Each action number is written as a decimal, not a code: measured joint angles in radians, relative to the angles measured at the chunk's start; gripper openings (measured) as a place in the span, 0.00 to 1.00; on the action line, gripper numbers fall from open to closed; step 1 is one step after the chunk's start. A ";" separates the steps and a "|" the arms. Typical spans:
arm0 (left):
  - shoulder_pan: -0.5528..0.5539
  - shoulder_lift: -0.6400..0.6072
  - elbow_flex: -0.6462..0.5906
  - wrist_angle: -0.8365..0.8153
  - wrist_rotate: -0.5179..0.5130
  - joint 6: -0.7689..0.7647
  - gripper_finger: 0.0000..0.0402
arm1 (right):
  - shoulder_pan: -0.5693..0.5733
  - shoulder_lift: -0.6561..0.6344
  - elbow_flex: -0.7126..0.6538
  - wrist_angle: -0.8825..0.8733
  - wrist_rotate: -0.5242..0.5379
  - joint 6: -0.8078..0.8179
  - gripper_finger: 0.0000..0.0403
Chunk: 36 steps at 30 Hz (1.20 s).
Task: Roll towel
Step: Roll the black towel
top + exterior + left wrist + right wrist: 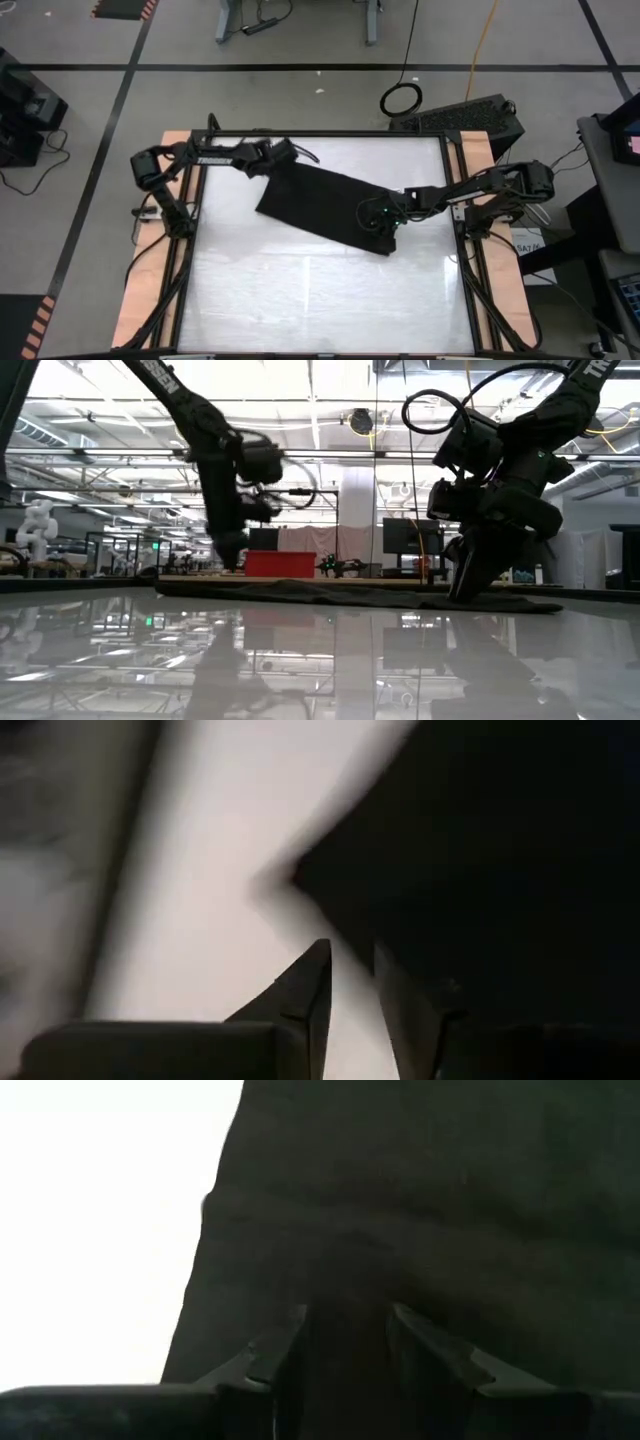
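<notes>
We read no writing on the towel [325, 205], which lies flat across the far half of the white table [300, 300], long axis slanting from far-left to near-right, left gripper [272, 170] slightly parted at its far-left corner, right gripper [383, 232] parted on its near-right end.

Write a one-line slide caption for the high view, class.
Black towel lies flat across the white table, left gripper at its far corner, right gripper at the opposite end.
</notes>
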 joint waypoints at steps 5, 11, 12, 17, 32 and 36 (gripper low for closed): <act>-0.154 0.004 0.000 0.060 0.220 0.002 0.22 | -0.001 -0.109 -0.001 -0.020 0.042 0.001 0.33; -0.305 0.026 0.000 0.094 0.224 0.002 0.22 | -0.001 -0.213 0.000 -0.122 0.117 0.016 0.36; -0.319 0.033 0.000 0.093 0.224 0.002 0.22 | -0.001 -0.219 0.001 -0.140 0.133 0.024 0.37; -0.333 0.080 0.000 0.087 0.219 0.006 0.22 | -0.002 -0.207 0.001 -0.231 0.178 0.049 0.42; -0.235 0.143 0.003 0.118 -0.045 0.430 0.22 | 0.227 -0.052 -0.050 -0.013 0.027 0.416 0.38; -0.189 0.148 0.016 0.154 -0.098 0.542 0.22 | 0.348 0.009 -0.055 0.227 0.023 0.519 0.37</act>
